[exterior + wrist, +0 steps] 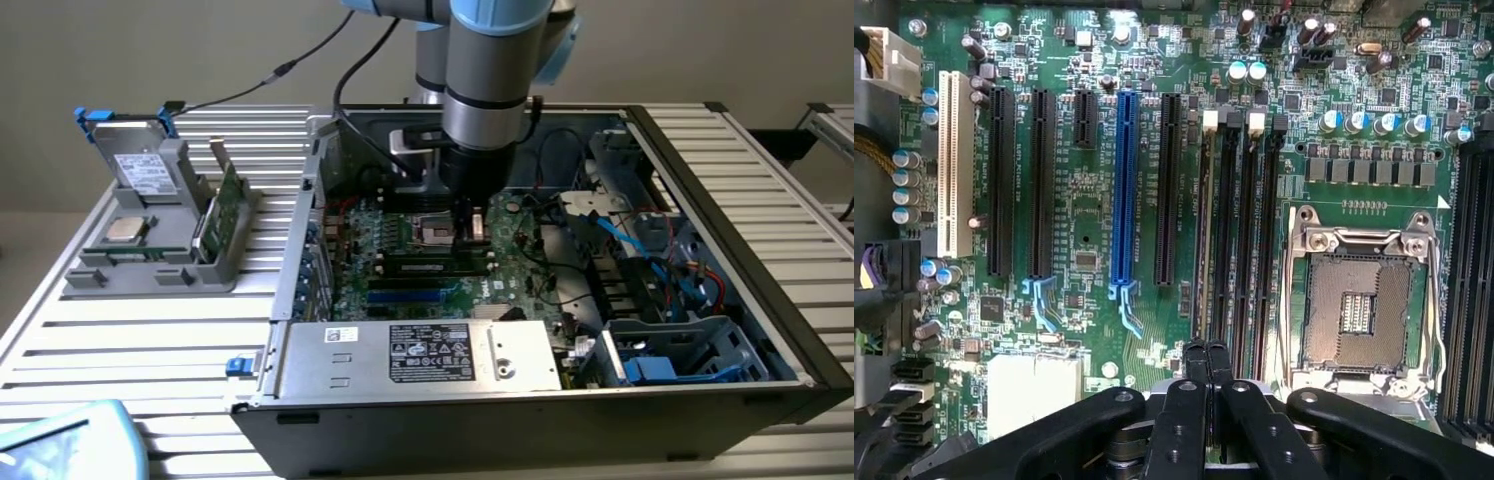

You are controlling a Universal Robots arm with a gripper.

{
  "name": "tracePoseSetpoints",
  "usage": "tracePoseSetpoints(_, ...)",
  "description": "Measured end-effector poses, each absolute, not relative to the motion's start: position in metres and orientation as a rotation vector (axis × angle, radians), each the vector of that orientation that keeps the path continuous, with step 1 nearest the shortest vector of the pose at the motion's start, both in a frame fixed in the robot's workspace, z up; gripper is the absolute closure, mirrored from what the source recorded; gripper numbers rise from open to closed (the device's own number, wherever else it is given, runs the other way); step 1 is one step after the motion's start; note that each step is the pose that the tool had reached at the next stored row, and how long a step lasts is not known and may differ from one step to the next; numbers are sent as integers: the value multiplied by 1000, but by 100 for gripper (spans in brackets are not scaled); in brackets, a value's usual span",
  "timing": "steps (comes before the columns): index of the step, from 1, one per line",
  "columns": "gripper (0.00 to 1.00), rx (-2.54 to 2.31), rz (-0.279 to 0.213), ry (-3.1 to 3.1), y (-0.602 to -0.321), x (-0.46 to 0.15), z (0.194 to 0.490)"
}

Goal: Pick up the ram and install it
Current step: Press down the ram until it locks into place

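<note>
Gripper (1206, 352), fingers together, presses on the ram (430, 267) seated in a slot of the motherboard (1104, 215); pressure is best kept square and even so both latches catch.

a plain beige wall (160, 50) runs behind a work table (120, 340) topped with ribbed silver metal slats; a second slatted surface (834, 125) stands at the exterior view's right, and even, soft indoor light falls across the scene with faint shadows
</note>
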State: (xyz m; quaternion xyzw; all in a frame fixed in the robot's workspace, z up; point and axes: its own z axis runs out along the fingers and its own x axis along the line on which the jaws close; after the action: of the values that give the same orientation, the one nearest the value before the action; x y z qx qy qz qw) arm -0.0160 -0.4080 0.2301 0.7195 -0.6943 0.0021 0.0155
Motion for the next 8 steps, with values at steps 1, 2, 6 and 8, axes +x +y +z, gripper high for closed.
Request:
tracePoseSetpoints(1, 89, 2239, 7, -2160, -408, -17, 230)
tracePoseSetpoints(2, 89, 2239, 8, -2160, -408, -19, 230)
tracePoseSetpoints(6, 89, 2240, 11, -2162, -408, -26, 230)
tracePoseSetpoints(8, 89, 2241, 12, -2162, -408, -30, 230)
